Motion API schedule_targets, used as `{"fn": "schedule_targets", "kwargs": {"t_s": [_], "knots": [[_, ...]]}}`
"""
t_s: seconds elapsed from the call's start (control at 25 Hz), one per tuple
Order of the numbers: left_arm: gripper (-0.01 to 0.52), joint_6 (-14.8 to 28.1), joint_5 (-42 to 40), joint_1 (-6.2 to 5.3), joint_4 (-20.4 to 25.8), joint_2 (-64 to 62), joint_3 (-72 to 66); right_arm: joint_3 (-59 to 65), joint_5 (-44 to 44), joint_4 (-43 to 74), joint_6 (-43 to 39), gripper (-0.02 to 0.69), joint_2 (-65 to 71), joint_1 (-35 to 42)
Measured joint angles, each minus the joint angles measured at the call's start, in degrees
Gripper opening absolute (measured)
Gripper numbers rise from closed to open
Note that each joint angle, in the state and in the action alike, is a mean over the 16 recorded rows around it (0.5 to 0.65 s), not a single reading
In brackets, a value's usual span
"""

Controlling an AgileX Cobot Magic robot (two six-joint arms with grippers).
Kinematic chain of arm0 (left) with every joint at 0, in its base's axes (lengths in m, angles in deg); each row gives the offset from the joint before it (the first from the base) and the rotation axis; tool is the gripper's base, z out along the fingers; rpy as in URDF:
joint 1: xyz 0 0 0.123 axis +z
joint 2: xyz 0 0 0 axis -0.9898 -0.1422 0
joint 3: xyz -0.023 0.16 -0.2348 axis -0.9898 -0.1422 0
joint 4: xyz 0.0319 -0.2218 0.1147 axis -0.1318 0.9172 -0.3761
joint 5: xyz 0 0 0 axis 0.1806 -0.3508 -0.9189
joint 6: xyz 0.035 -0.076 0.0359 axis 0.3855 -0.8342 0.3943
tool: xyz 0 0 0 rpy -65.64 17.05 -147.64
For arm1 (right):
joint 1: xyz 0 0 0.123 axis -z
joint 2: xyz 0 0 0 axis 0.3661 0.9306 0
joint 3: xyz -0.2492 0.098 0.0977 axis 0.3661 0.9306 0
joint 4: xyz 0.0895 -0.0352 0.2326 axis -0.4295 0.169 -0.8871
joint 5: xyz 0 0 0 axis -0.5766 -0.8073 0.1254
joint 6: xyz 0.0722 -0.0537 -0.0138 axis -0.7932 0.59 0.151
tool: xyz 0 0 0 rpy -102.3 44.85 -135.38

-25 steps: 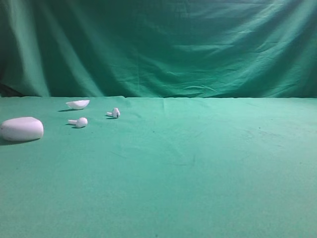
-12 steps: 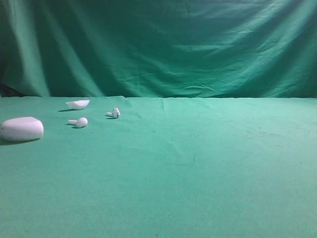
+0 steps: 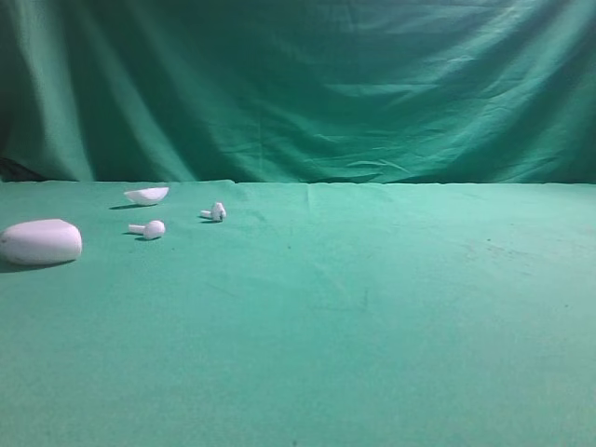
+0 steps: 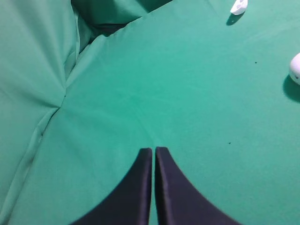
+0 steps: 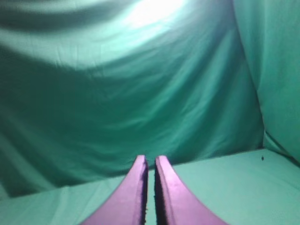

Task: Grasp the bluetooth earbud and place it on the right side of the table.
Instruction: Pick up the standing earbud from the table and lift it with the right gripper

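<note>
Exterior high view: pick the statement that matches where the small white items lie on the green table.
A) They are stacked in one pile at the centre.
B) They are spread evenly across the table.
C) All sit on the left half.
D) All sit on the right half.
C: the oval case, the two earbuds and the shell-like white piece all lie apart on the left half of the table.

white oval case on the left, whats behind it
Behind the case, farther back and to its right, lie a shallow white lid-like piece and two earbuds on the green table. Under the case nothing can be seen.
</note>
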Motion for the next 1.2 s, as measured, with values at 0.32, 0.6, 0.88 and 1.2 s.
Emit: {"fn": "schedule_targets", "kwargs": {"t_s": [0.32,0.6,0.88,1.2], "knots": [[0.000,0.00,0.00,0.00,0.00,0.00,0.00,-9.67,-5.36,-4.29,-0.47,0.049,10.60,0.00],[0.000,0.00,0.00,0.00,0.00,0.00,0.00,-19.64,-18.66,-5.31,3.64,0.049,27.80,-0.41],[0.000,0.00,0.00,0.00,0.00,0.00,0.00,-31.01,-28.75,-5.59,10.02,0.049,47.37,-5.30],[0.000,0.00,0.00,0.00,0.00,0.00,0.00,-52.10,-40.00,-0.07,10.29,0.049,70.94,-17.30]]}}
